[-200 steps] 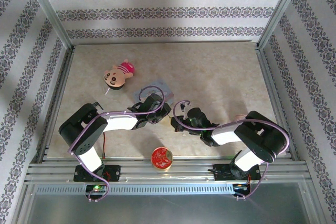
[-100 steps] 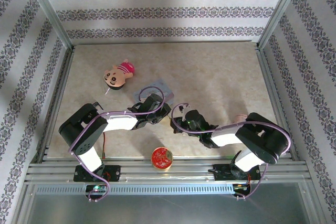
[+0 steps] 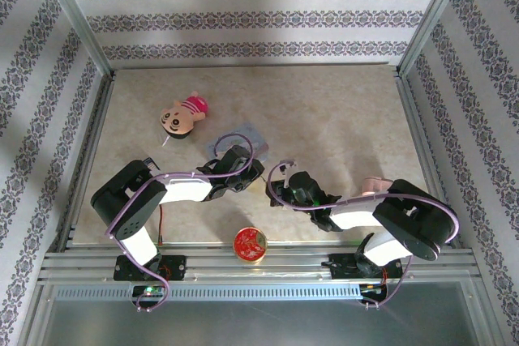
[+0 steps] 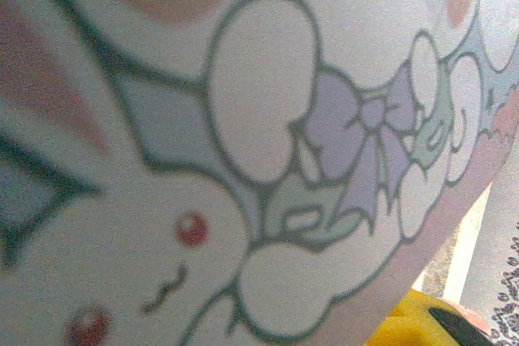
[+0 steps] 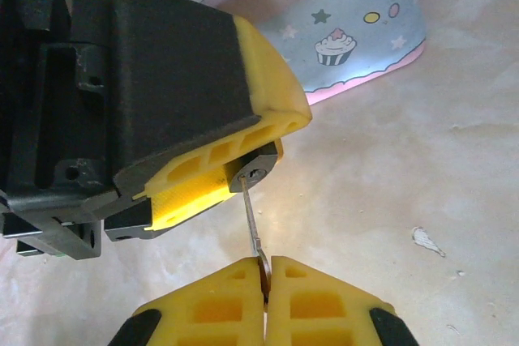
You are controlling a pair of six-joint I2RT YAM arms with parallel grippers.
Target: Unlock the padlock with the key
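Note:
The padlock (image 5: 258, 169), a tiny silvery metal lock, is clamped between the yellow fingers (image 5: 272, 91) of my left gripper (image 3: 253, 169), keyhole facing down in the right wrist view. My right gripper (image 5: 265, 281) is shut on the bow of the thin silver key (image 5: 251, 220). The key's tip sits at the keyhole. In the top view my right gripper (image 3: 276, 182) faces the left one just above the table, near the front centre.
A pale blue cartoon tin (image 3: 243, 139) lies right behind the left gripper and fills the left wrist view (image 4: 243, 160). A small doll (image 3: 182, 115) lies at back left. A round red disc (image 3: 250, 244) sits at the front edge.
The right arm's elbow has swung out to the right and its wrist has turned, while the right gripper stays at the lock. The left arm has not moved.

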